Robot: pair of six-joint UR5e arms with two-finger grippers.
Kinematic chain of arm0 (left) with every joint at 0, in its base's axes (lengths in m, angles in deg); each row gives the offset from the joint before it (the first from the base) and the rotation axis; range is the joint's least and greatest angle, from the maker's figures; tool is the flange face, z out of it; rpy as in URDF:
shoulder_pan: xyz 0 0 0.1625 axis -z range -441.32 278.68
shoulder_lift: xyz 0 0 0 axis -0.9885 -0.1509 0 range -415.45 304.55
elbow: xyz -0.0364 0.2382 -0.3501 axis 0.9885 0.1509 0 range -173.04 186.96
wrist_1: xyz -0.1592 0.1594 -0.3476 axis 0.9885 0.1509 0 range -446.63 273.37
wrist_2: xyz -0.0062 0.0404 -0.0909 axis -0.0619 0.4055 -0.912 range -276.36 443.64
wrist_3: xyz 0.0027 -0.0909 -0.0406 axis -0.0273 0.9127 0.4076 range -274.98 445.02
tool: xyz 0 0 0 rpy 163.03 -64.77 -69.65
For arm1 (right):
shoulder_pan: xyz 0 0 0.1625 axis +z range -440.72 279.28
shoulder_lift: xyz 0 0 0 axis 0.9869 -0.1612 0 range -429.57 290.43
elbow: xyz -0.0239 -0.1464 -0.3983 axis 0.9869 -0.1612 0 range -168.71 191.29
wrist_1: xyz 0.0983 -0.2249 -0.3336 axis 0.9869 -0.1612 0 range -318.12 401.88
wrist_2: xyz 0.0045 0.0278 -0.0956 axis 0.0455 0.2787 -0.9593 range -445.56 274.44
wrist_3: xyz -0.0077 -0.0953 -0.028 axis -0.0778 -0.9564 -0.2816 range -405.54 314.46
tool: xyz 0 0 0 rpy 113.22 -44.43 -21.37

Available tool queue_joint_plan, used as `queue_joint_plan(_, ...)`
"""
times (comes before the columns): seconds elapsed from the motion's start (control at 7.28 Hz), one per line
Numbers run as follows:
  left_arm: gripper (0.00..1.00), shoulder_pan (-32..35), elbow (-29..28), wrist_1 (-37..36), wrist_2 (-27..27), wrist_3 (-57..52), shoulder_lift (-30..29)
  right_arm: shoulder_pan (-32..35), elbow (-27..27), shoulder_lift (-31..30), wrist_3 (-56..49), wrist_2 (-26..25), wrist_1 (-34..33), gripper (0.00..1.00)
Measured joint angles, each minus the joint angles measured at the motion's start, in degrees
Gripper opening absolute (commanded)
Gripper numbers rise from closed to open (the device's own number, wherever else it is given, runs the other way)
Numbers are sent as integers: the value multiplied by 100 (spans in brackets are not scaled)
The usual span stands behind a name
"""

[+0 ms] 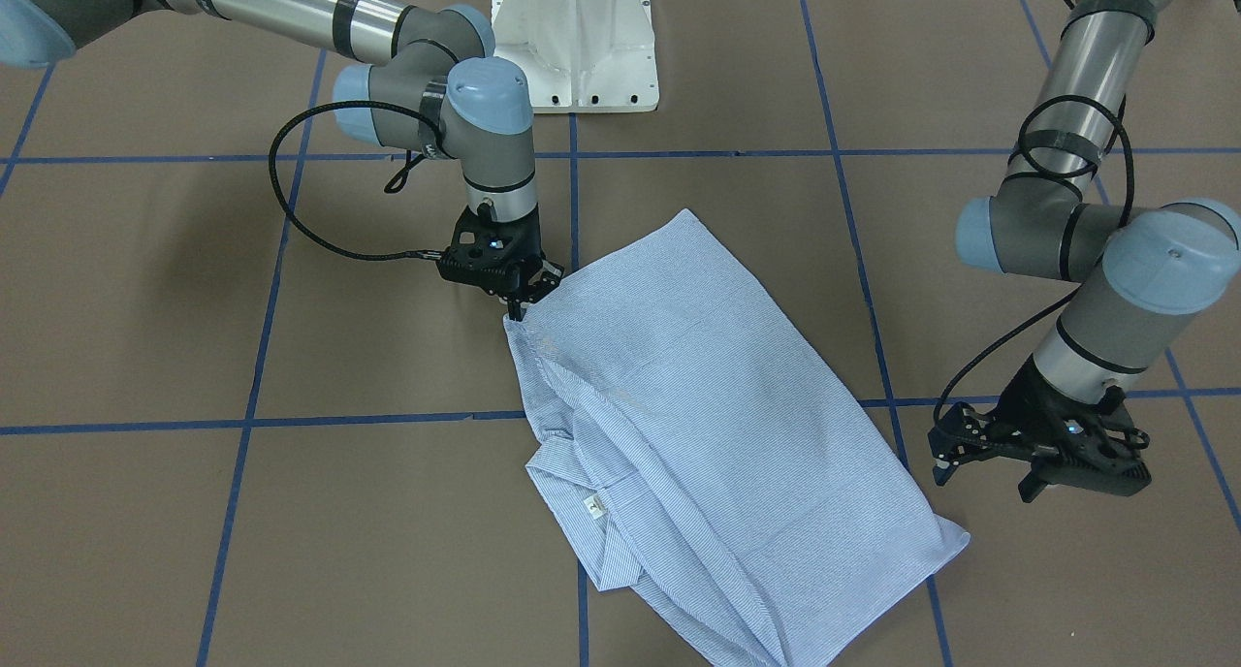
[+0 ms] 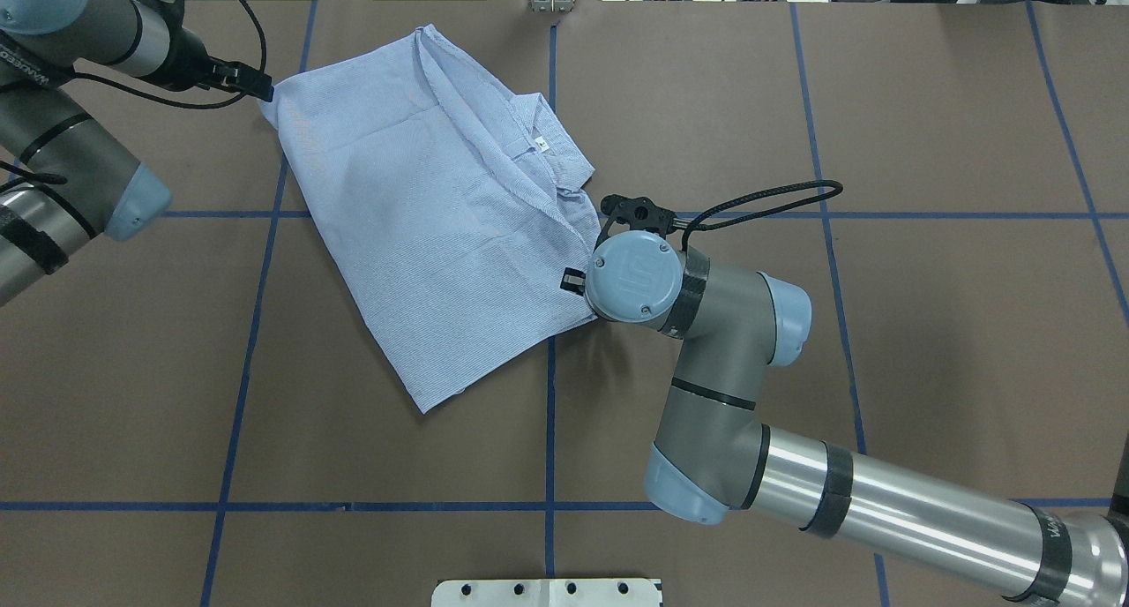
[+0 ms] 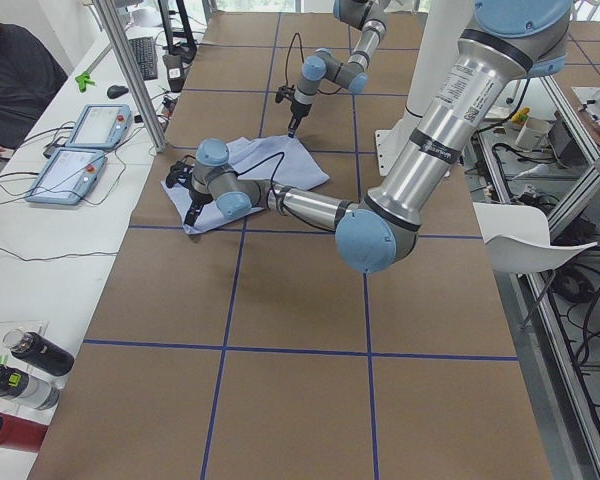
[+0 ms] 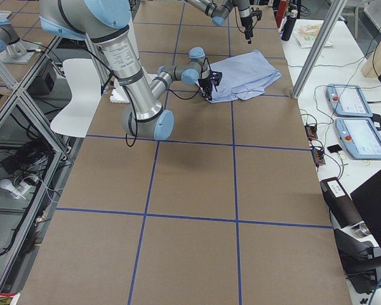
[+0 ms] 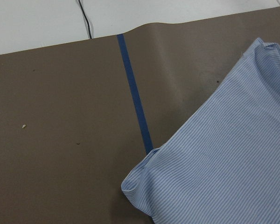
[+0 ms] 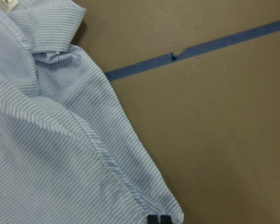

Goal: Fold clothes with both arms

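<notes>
The light blue striped shirt [image 1: 698,386] [image 2: 423,210] lies folded into a slanted oblong on the brown table, its collar label [image 1: 593,508] facing up. My right gripper [image 1: 517,308] [image 6: 158,218] stands upright over the shirt's right corner. It is shut on the hem, and the wrist view shows both fingertips pinching the edge. My left gripper [image 1: 984,478] [image 2: 263,86] hangs tilted just beside the far corner of the shirt [image 5: 224,172], open and empty. No fingers show in the left wrist view.
The white pedestal base [image 1: 572,37] sits at the robot's side of the table. Blue tape lines [image 2: 551,369] grid the brown surface. A person [image 3: 15,75], two tablets [image 3: 85,145] and bottles [image 3: 25,365] occupy the white bench beyond the table's far edge.
</notes>
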Motion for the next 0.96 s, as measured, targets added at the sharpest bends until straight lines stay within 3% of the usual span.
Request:
queue_joint_plan(0.41,100,-24,169,-6,-24,183,44,-188,1010,-641,221,-44,-47,0)
queue_joint_plan(0.96,100,-249,788,-4,-199,815,247,-1068,2121,-855,965,-677,-972,0)
